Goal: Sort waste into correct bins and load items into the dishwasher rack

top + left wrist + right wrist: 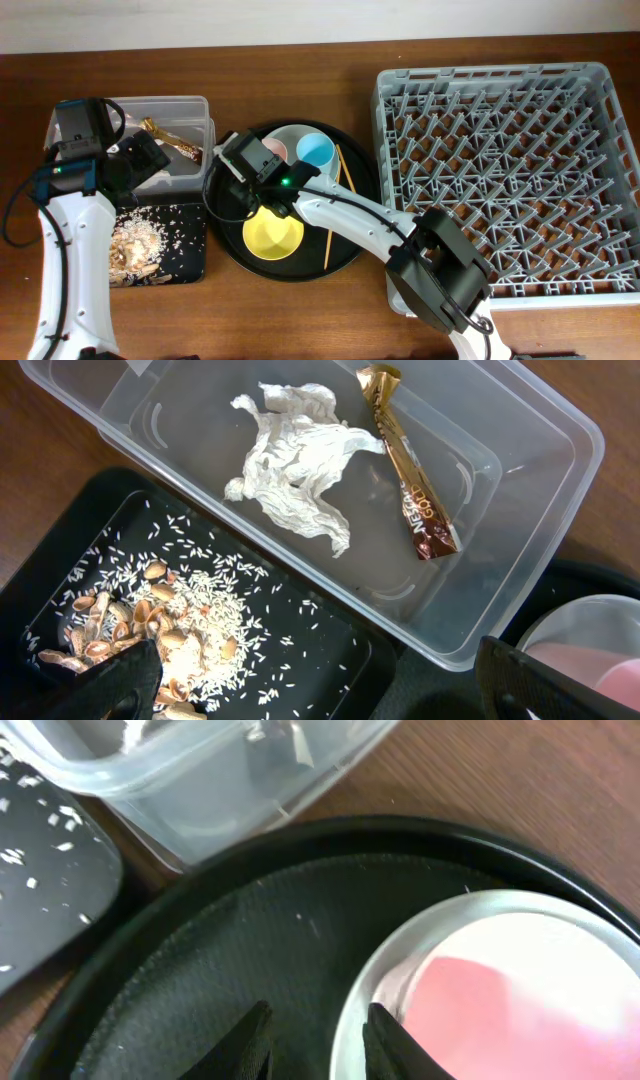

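Brown wooden surface (300, 60) is carrying everything. On the round black tray (200, 950), the plate (420, 935) is sitting with the pink cup (500, 1000) on it. The right hand (315, 1040) is reaching over the plate's edge with its fingers nearly together, and I cannot tell if it is pinching. I think it should be squeezing firmly and lifting flat. The left hand (335, 685) is hanging wide open and empty. Its view is showing the tissue (295, 460) in the clear box (520, 490), which the arm is hiding from overhead.

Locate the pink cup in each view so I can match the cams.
Overhead: pink cup at the top of the round tray, left of the blue cup.
Left wrist: bottom right corner, cut off by the frame.
Right wrist: lower right, blurred, inside the plate rim.
Shared landmark: clear box.
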Controlling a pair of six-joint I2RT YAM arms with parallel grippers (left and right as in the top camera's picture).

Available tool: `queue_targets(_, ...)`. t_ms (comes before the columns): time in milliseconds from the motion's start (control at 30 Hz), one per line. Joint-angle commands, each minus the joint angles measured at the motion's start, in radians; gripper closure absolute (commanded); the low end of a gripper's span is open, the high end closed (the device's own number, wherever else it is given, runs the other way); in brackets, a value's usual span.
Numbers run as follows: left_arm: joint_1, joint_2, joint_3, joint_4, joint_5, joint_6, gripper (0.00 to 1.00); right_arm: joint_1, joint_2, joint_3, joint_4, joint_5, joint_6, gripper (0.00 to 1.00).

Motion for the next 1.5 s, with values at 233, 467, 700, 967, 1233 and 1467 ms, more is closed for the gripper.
queue_targets(233, 0.002, -0.015, 0.015, -0.001, 0.003, 0.013, 0.01, 0.006, -0.093, 0.045, 0.004, -0.002, 0.001, 0.73)
queue_targets(467, 0.002, -0.015, 0.015, -0.001, 0.003, 0.013, 0.01, 0.003, -0.058, 0.047, -0.024, 0.01, 0.001, 0.68)
queue_targets(700, 0.002, -0.015, 0.015, -0.001, 0.003, 0.013, 0.01, -0.018, -0.009, 0.047, -0.054, 0.01, 0.001, 0.68)
queue_targets(967, 0.002, -0.015, 0.015, -0.001, 0.003, 0.013, 0.01, -0.027, -0.008, 0.045, -0.08, 0.021, 0.001, 0.69)
queue_targets(1233, 0.002, -0.015, 0.015, -0.001, 0.003, 0.013, 0.01, -0.036, 0.003, 0.045, -0.103, 0.033, 0.001, 0.78)
queue_targets(1467, 0.002, -0.015, 0.015, -0.001, 0.003, 0.013, 0.01, -0.036, 0.003, 0.045, -0.132, 0.036, 0.0, 0.78)
